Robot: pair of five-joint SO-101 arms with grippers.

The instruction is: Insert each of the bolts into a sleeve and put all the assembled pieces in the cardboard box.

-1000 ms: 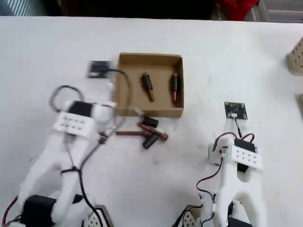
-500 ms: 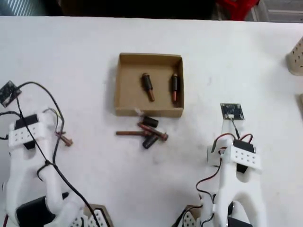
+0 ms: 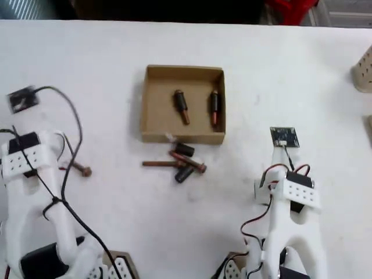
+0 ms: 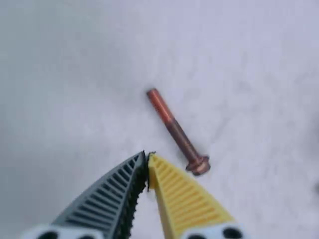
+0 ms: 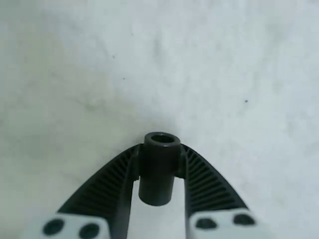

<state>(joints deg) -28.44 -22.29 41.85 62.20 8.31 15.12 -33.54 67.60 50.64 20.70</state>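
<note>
Left pincer (image 4: 147,167) clenched empty beside loose copper-coloured metal bolt (image 4: 175,130); it may roll away. Right pincer (image 5: 159,149) grasps black cylindrical sleeve (image 5: 157,174).

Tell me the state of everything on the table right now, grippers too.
Left gripper: shut, empty.
Bolt beside it: lying loose, no sleeve.
Right gripper: shut on sleeve.
Box: open, two assembled pieces inside.
Pile by box: unassembled.

1 cardboard box (image 3: 157,113) sits on the bench (image 3: 302,70) with 2 assembled pieces (image 3: 181,104) (image 3: 214,106) inside. Outside it there are 3 loose bolts (image 3: 78,169) (image 3: 160,164) (image 3: 190,163) and 3 empty sleeves (image 3: 185,150) (image 3: 183,174) (image 5: 159,167).
</note>
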